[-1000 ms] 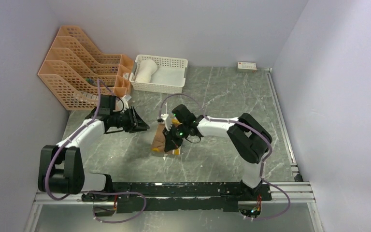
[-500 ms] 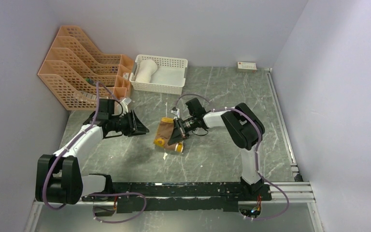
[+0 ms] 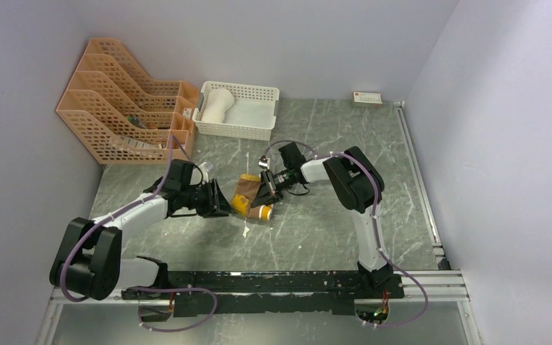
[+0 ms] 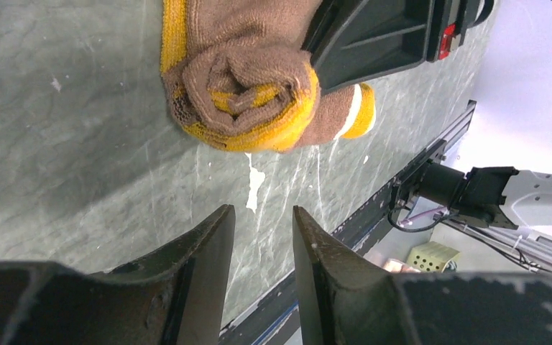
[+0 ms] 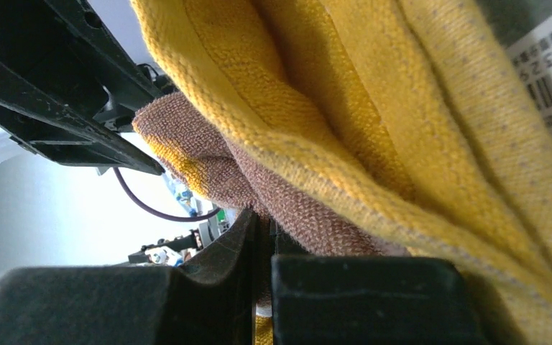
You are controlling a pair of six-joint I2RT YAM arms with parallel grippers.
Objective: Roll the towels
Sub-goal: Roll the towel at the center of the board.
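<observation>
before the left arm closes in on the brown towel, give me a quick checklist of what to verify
1. Right gripper shut on the brown towel: ok.
2. Left gripper open, nothing between its fingers: ok.
3. Left gripper facing the towel's rolled end: ok, it lies just ahead in the left wrist view.
4. Brown towel fully rolled: not ok, a flat part remains.
5. Cream towel rolled, in the basket: ok.
6. How firmly the right gripper pinches: cannot tell.

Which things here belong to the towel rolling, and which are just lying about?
Job: brown towel, partly rolled; cream towel, rolled up.
Lying about: white basket holding the cream towel; orange file racks; small box by the back wall.
</observation>
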